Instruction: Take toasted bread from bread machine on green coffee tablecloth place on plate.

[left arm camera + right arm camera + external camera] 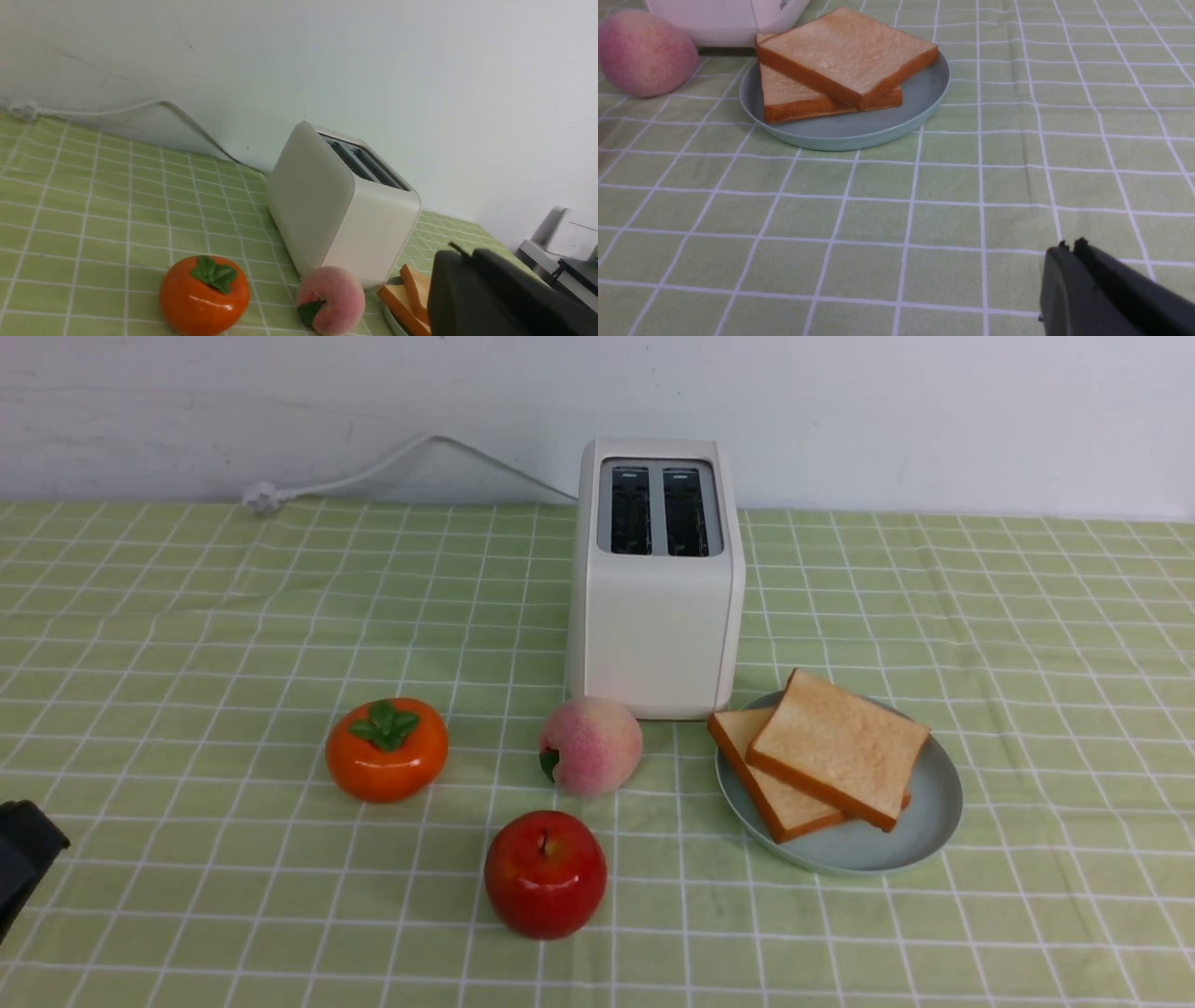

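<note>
Two slices of toasted bread point(837, 745) point(847, 50) lie stacked and overlapping on the pale blue-green plate point(920, 826) point(896, 123), just right of the white bread machine point(656, 581) point(341, 205). Both toaster slots look dark with no bread showing. All of this rests on the green coffee tablecloth point(187, 635). My left gripper point(467, 255) is shut and holds nothing; it hangs well above the table at the front left edge point(23, 859), far from the plate. My right gripper point(1070, 247) is shut with nothing in it, over bare cloth nearer to me than the plate; the front view does not show it.
An orange persimmon point(386, 749), a pink peach point(590, 746) and a red apple point(545, 874) sit in front of and left of the toaster. The white cord point(373, 474) runs along the back wall to the left.
</note>
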